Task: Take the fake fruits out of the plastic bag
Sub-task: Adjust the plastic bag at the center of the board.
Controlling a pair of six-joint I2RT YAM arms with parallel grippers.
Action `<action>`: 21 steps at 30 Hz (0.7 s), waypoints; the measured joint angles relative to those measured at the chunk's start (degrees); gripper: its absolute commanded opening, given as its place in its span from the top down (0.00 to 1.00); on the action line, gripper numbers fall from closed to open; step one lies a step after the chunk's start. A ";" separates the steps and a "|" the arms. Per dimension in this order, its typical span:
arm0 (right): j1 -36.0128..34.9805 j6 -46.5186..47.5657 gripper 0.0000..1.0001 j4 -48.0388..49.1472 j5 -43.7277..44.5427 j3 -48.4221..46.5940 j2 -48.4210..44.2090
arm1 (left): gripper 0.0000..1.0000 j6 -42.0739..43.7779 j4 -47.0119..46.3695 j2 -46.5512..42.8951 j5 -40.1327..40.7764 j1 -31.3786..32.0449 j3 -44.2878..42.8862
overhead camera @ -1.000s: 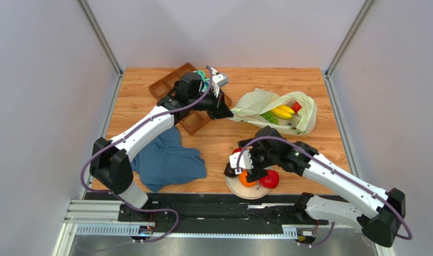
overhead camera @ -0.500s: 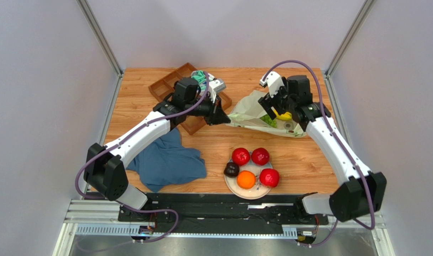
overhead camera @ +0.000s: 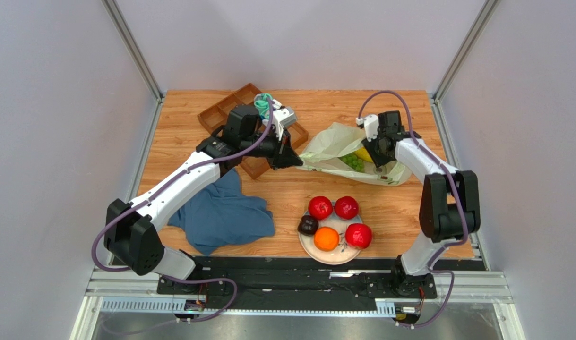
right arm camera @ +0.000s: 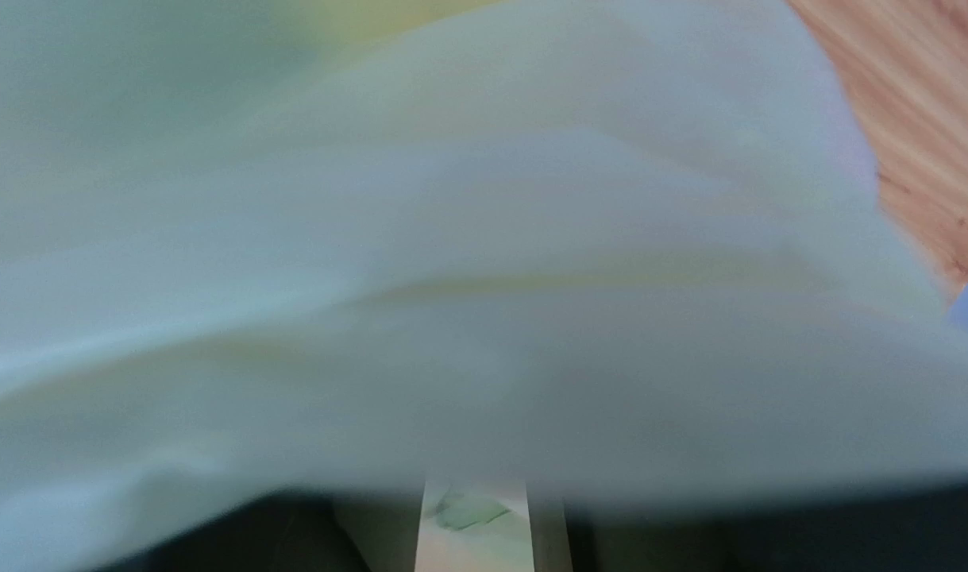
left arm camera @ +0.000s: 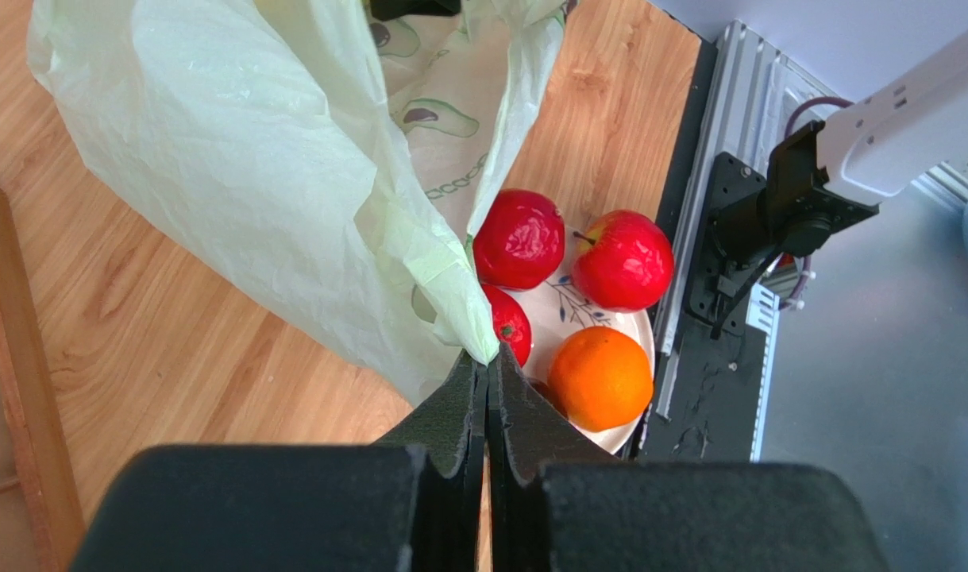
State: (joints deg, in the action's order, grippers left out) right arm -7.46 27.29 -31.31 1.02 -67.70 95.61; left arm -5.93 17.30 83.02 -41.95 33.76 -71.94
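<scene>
Black left gripper (left arm camera: pixel 488 372) pinches tight the left corner of the plastic bag (overhead camera: pixel 326 138), which lies far centre holding grapes (overhead camera: pixel 352 161) and a banana (overhead camera: pixel 364 151). The right gripper (overhead camera: pixel 376 153), buried in its mouth, has its jaws partly open. It may grab film, not fruit.

top external: bright, even, soft shadows | left wrist: sharp, glare on red fruits (left arm camera: pixel 518 238) toward 3 o'clock | right wrist: plastic bag (right arm camera: pixel 453 298) fills frame, wholly blurred, dim at 6 o'clock

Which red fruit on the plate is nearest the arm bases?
The red fruit right of the orange; the other two sit at the plate's far edge.
</scene>
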 measured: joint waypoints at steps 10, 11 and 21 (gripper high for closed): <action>6.75 -0.50 0.27 1.60 3.39 -12.26 9.55 | 1.00 1.36 0.87 -0.20 -0.11 0.02 0.00; 6.56 -0.59 0.24 2.10 3.67 -12.79 9.81 | 1.00 1.38 0.87 -0.20 -0.24 0.02 0.00; 4.04 0.85 0.18 4.92 6.84 -21.92 22.25 | 1.00 2.89 0.48 2.71 0.55 1.05 -0.20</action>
State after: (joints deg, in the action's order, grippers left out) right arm -3.42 28.14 -26.39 7.86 -89.62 117.86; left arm -3.05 17.78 85.73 -41.41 34.81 -72.14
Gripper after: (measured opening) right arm 0.910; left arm 0.007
